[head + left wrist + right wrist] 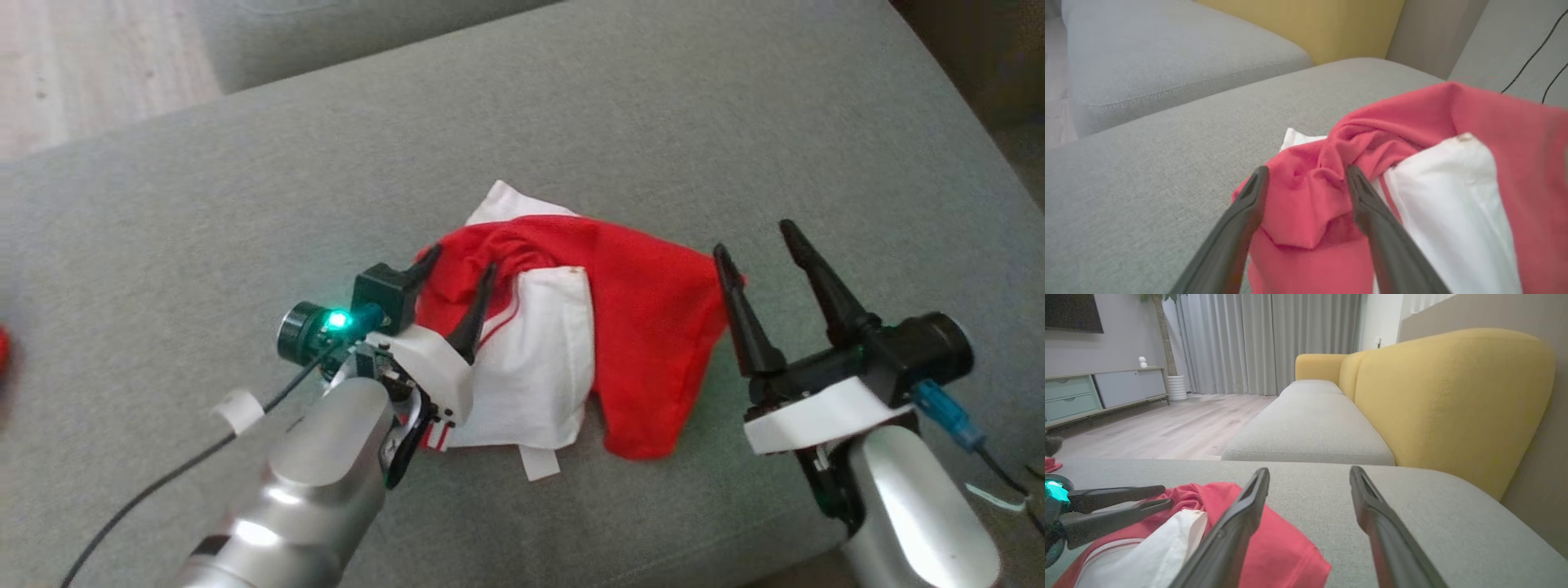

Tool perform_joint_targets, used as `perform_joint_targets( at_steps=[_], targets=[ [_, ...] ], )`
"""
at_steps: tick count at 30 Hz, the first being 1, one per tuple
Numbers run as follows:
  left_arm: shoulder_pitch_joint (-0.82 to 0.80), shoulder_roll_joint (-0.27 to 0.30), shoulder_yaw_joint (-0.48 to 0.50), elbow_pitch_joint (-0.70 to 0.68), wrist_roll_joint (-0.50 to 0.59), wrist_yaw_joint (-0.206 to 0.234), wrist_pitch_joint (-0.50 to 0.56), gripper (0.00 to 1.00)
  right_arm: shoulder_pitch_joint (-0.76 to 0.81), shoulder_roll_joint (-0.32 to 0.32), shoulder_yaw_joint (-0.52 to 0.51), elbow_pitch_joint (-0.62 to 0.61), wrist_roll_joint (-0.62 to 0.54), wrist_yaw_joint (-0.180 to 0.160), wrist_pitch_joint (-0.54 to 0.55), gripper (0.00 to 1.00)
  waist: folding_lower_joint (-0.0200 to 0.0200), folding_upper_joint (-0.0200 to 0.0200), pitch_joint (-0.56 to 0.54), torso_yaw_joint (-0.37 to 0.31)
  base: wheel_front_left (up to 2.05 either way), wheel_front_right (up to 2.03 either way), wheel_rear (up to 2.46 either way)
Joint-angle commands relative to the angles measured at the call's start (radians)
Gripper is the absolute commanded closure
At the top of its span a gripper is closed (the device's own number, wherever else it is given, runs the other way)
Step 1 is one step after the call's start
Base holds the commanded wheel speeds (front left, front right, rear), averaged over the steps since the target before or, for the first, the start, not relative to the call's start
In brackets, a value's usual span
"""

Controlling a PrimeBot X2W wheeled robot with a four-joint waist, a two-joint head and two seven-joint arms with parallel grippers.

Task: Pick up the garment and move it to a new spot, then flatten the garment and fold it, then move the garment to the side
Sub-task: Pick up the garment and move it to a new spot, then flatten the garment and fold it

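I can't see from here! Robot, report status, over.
Left gripper open, astride a fold of the garment. Right gripper open beside it. Garment crumpled on grey cushion, not flattened. Nothing in the way. Over.

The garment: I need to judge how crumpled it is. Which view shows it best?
The head view: nearly the whole garment, bunched on the grey cushion, shows from above. The left wrist view crops it close; the right wrist view catches only part of it, at lower left.
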Motion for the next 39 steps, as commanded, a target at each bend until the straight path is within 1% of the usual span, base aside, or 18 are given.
perform_joint_targets(
  at_steps=[1,5,10,14,16,19,21,22,23,24,27,28,29,33,39],
  targets=[
    [-0.035,0.004,0.028,-0.026,0.000,0.005,-0.038,0.00,-0.011,-0.014,0.008,-0.035,-0.010,-0.001,-0.011,0.00,0.0000,-0.0001,-0.024,0.026,0.00,0.00,0.00],
    [0.016,0.015,0.044,-0.086,0.009,0.040,-0.107,0.00,0.018,-0.033,-0.028,-0.046,-0.018,-0.001,-0.011,0.00,0.0000,-0.0001,-0.057,0.069,0.00,0.00,0.00],
    [0.157,0.068,0.098,-0.262,0.037,0.124,-0.131,0.00,0.058,-0.062,-0.082,-0.059,-0.046,-0.001,-0.011,0.00,0.0000,-0.0001,-0.089,0.127,0.00,0.00,0.00],
    [0.315,0.111,0.167,-0.459,0.095,0.192,-0.132,0.00,0.099,-0.079,-0.132,-0.069,-0.082,-0.001,-0.011,0.00,0.0000,-0.0001,-0.108,0.181,0.00,0.00,0.00],
    [0.397,0.123,0.217,-0.543,0.118,0.221,-0.132,0.00,0.121,-0.078,-0.154,-0.072,-0.092,-0.001,-0.011,0.00,0.0000,-0.0001,-0.115,0.207,0.00,0.00,0.00],
    [0.511,0.136,0.294,-0.628,0.161,0.247,-0.132,0.00,0.154,-0.066,-0.178,-0.073,-0.105,-0.001,-0.011,0.00,0.0000,-0.0001,-0.128,0.240,0.00,0.00,0.00],
    [0.581,0.137,0.351,-0.661,0.182,0.252,-0.132,0.00,0.173,-0.050,-0.185,-0.072,-0.106,-0.001,-0.011,0.00,0.0000,-0.0001,-0.138,0.258,0.00,0.00,0.00],
    [0.612,0.133,0.382,-0.677,0.191,0.250,-0.132,0.00,0.183,-0.040,-0.187,-0.071,-0.105,-0.001,-0.011,0.00,0.0000,-0.0001,-0.143,0.265,0.00,0.00,0.00],
    [0.612,0.133,0.382,-0.677,0.191,0.250,-0.132,0.00,0.183,-0.040,-0.187,-0.071,-0.105,-0.001,-0.011,0.00,0.0000,-0.0001,-0.143,0.265,0.00,0.00,0.00],
    [0.642,0.130,0.408,-0.687,0.201,0.245,-0.132,0.00,0.194,-0.032,-0.187,-0.069,-0.106,-0.001,-0.011,0.00,0.0000,-0.0001,-0.148,0.272,0.00,0.00,0.00],
    [0.715,0.118,0.481,-0.702,0.231,0.217,-0.132,0.00,0.223,-0.002,-0.181,-0.065,-0.106,-0.001,-0.011,0.00,0.0000,-0.0001,-0.161,0.287,0.00,0.00,0.00],
    [0.749,0.106,0.519,-0.706,0.252,0.187,-0.132,0.00,0.242,0.014,-0.183,-0.061,-0.108,-0.001,-0.011,0.00,0.0000,-0.0001,-0.165,0.295,0.00,0.00,0.00],
    [0.749,0.106,0.519,-0.706,0.252,0.187,-0.132,0.00,0.242,0.014,-0.183,-0.061,-0.108,-0.001,-0.011,0.00,0.0000,-0.0001,-0.165,0.295,0.00,0.00,0.00],
    [0.789,0.072,0.581,-0.701,0.286,0.120,-0.132,0.00,0.269,0.035,-0.176,-0.051,-0.122,-0.001,-0.011,0.00,0.0000,-0.0001,-0.169,0.297,0.00,0.00,0.00],
    [0.813,0.031,0.652,-0.693,0.332,0.036,-0.132,0.00,0.275,0.049,-0.169,-0.041,-0.130,-0.001,-0.011,0.00,0.0000,-0.0001,-0.166,0.283,0.00,0.00,0.00]
  ],
)
